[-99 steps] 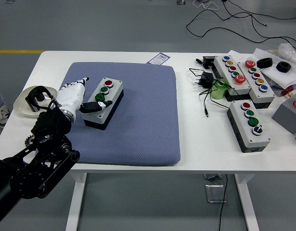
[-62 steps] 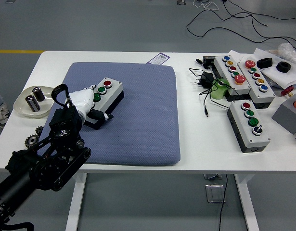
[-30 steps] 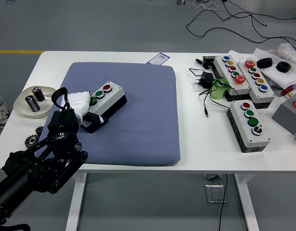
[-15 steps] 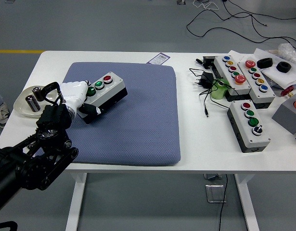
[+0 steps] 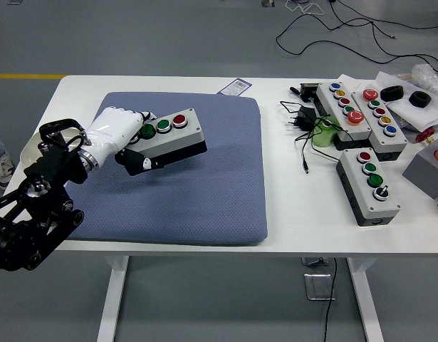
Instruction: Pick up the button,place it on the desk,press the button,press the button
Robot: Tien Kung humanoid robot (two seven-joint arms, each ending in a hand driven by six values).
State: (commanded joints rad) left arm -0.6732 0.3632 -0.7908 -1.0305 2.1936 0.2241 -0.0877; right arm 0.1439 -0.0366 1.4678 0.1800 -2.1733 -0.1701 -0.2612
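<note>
We see the left robot hand grasping the button box, seemingly lifted above the blue pad.

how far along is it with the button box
Pick-up looks done: the left hand grips the three-button box by its end, tilted and lifted over the blue pad. In hand: carrying it. Left: setting it on the white table and both button presses.
</note>
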